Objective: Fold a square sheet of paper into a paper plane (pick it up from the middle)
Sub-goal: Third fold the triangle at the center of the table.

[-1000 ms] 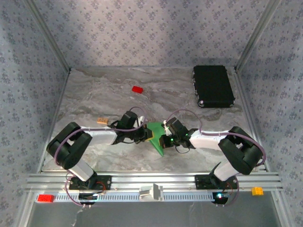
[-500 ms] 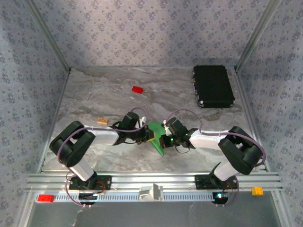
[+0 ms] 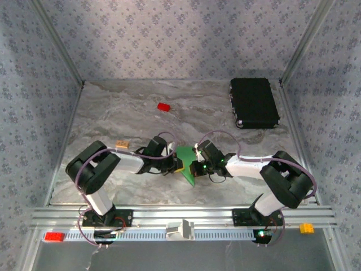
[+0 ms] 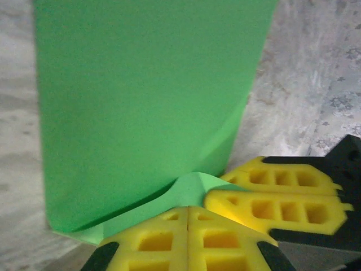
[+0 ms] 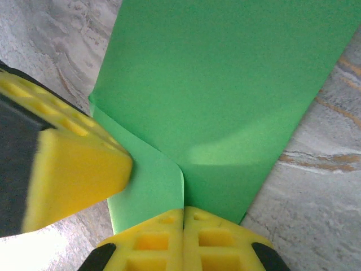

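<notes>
Where yellow jaws pinch, matte green paper [image 4: 141,101], creased

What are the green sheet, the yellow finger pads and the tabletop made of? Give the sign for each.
Green sheet: thin matte paper; it curls and holds a soft crease. Yellow finger pads: apparently foam or rubber, matte, with moulded square pockets. Tabletop: grey marbled pattern, dull; stone or printed cover, cannot tell.
</notes>
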`<state>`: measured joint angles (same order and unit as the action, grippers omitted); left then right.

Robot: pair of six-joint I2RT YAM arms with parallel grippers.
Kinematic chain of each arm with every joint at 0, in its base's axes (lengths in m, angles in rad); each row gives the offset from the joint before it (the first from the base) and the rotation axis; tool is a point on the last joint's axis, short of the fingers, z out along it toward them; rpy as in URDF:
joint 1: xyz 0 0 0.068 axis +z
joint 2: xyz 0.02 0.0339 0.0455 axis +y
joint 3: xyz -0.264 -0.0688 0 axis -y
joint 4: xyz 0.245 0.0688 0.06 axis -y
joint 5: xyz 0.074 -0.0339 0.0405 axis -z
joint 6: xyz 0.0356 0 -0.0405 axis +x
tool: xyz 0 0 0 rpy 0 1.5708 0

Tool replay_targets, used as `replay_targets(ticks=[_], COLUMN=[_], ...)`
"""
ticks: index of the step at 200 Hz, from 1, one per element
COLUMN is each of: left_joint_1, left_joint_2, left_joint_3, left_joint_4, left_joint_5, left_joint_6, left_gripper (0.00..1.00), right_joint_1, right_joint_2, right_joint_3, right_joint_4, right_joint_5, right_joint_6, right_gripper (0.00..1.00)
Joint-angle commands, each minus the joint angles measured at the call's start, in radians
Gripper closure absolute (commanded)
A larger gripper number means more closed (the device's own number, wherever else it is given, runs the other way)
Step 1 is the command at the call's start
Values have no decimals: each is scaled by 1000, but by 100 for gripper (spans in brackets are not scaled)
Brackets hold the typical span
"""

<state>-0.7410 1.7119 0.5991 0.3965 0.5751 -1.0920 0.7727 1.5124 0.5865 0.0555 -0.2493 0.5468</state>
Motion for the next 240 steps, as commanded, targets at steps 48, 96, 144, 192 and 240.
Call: replay_targets(ticks=[48, 96, 144, 192, 240], left_joint_1=[-6, -5, -5, -5, -5], left_joint_2=[23, 22, 17, 18, 20], left_joint_3=[-16, -9, -9, -9, -7], left_joint_4=[-23, -39, -41, -40, -41], left_joint_5=[-33, -39, -49, -50, -49], left_joint_6=[35, 46, 47, 46, 47], left_gripper=[98, 99, 99, 99, 99], right_joint_1=[-2, -24, -28, 60, 90], right_joint_2=[9, -104, -200, -88, 9], right_joint_3=[17, 52, 22, 70, 111], right_joint_4=[-53, -144, -100, -93, -111], right_joint_5=[26, 51, -121, -172, -147], right_joint_6=[16, 61, 135, 137, 127], right_gripper=[92, 74, 69, 90, 92])
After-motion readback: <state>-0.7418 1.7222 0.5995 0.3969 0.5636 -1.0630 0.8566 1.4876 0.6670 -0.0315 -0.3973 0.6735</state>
